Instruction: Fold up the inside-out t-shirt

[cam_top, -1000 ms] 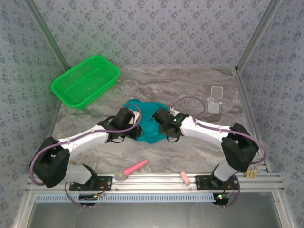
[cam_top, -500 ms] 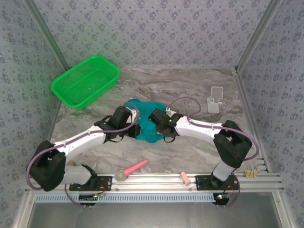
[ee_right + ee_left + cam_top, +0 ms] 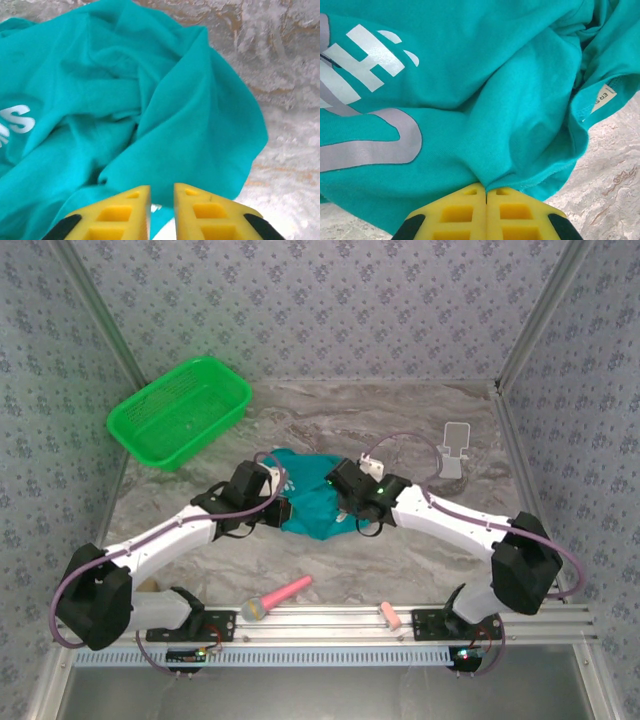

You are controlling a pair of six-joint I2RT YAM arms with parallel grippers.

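Teal cloth of the inside-out t-shirt (image 3: 312, 505) lies bunched in a loose heap on the marbled worktop (image 3: 400, 420), directly between the two end effectors, which meet it from opposite sides. The left end effector (image 3: 486, 189) has its yellow fingers pressed flat together, and a raised fold of the shirt runs straight into their tips, so it is pinching the cloth at its near edge. Just ahead of and to the left of those tips, pale grey and white lettering (image 3: 370, 55) spreads across the fabric, and ahead to the right a small sewn label (image 3: 604, 98) sticks out of a seam beside bare worktop. The right end effector (image 3: 161, 191) has its fingers parted by a narrow gap; a smooth flap of the shirt lies just ahead of the tips and cloth shows through the gap, but nothing is clearly clamped between them. More white lettering shows far to that end effector's left. In the overhead view, a green mesh basket (image 3: 180, 412) sits well beyond and to the left of the left end effector, apart from the shirt. A white stand (image 3: 455, 450) stands upright beyond and to the right of the right end effector. Behind both, near the arm bases, lie a pink-handled tool (image 3: 285, 592) and a small pink piece (image 3: 388, 615).
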